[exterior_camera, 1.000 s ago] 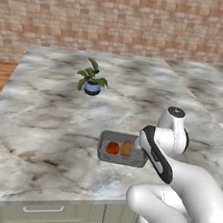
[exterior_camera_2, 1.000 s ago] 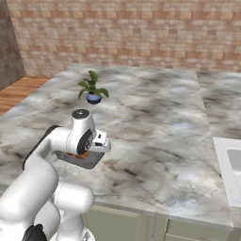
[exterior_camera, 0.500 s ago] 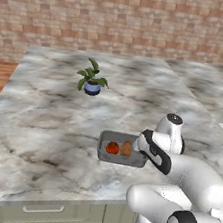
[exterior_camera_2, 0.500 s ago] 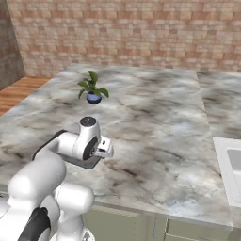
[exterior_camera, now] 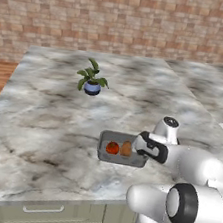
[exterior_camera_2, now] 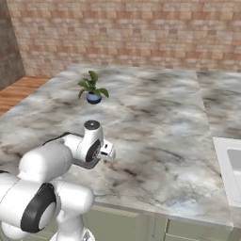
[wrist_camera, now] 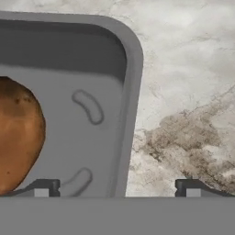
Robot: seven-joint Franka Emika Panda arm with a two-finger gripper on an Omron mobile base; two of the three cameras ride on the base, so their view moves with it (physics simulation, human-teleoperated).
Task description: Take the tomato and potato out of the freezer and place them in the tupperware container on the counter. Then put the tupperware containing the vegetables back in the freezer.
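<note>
My end effector (wrist_camera: pixel 117 188) was wide open straddling the rim of the shallow grey rigid tupperware container (wrist_camera: pixel 131 101) on the marbled tabletop (exterior_camera: pixel 54 100), red tomato (exterior_camera: pixel 112 147) and brown potato (exterior_camera: pixel 126 148) inside, so that stiff, probably slick wall looked grabbable.

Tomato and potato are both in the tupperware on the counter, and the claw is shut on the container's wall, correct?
Not quite. The tomato and potato do lie in the tupperware container on the counter, but the hand view shows the claw open, its tips either side of the wall.
</note>
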